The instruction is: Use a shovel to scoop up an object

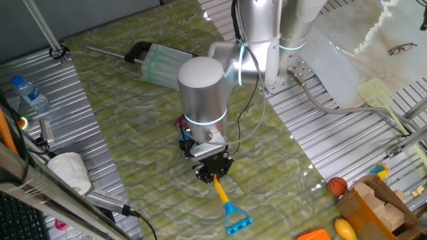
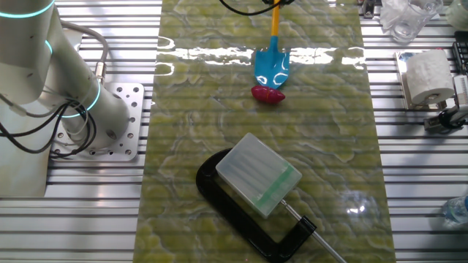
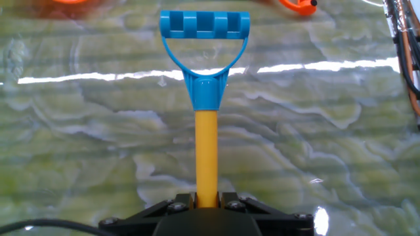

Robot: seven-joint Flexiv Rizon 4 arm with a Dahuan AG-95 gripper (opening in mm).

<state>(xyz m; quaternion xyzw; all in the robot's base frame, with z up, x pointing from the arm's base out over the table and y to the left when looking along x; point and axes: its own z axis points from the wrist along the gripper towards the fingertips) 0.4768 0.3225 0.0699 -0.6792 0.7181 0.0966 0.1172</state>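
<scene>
Right now the main risk is a push instead of a scoop: the shovel's blue blade is held up by the shaft with its rounded tip touching the object, and if the blade rides too high or drives forward too fast, that small dark red oval could roll or skid off across the glossy green surface toward the clamp holding the pale box, which lies well beyond it. A twist of the thin yellow shaft in the grip would also tilt the blade and let the piece slip off one side. The hand is clamped on the shaft, its fingers pressed close on either side; in the hand view the blue D-shaped end stands beyond the fingers, in line with them.
</scene>
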